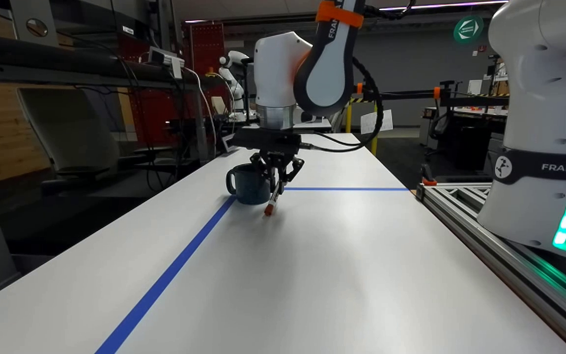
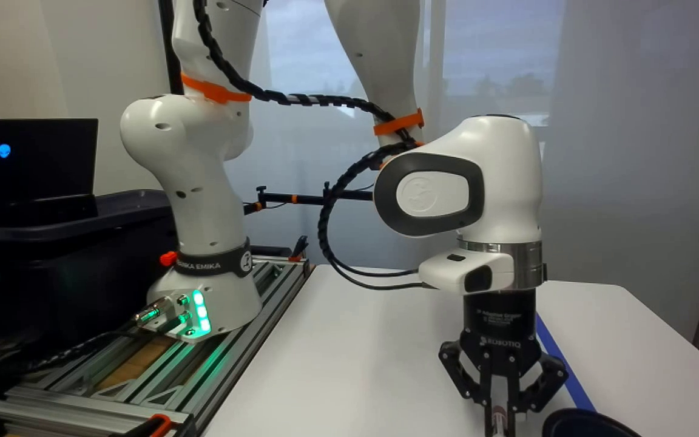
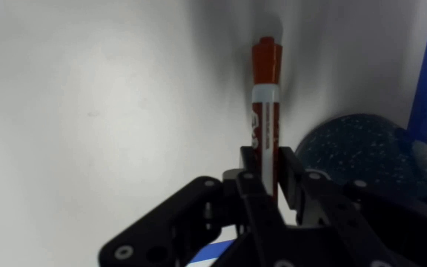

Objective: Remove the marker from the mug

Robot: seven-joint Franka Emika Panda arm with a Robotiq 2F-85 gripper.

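While the worktop (image 1: 361,275) carries the mug (image 1: 249,189) upright, the fingers (image 3: 291,167), at approx. 3 o'clock of it in an ext. view, are clamped on the marker (image 3: 267,118). In the wrist view the marker's outside the mug, just beside it, w/ the mug at abt. 4 o'clock & the marker's red end pointing to 12. So removal looks done, IMO; left to do is prob. just setting it down & letting go. Can't tell if it touches the worktop.
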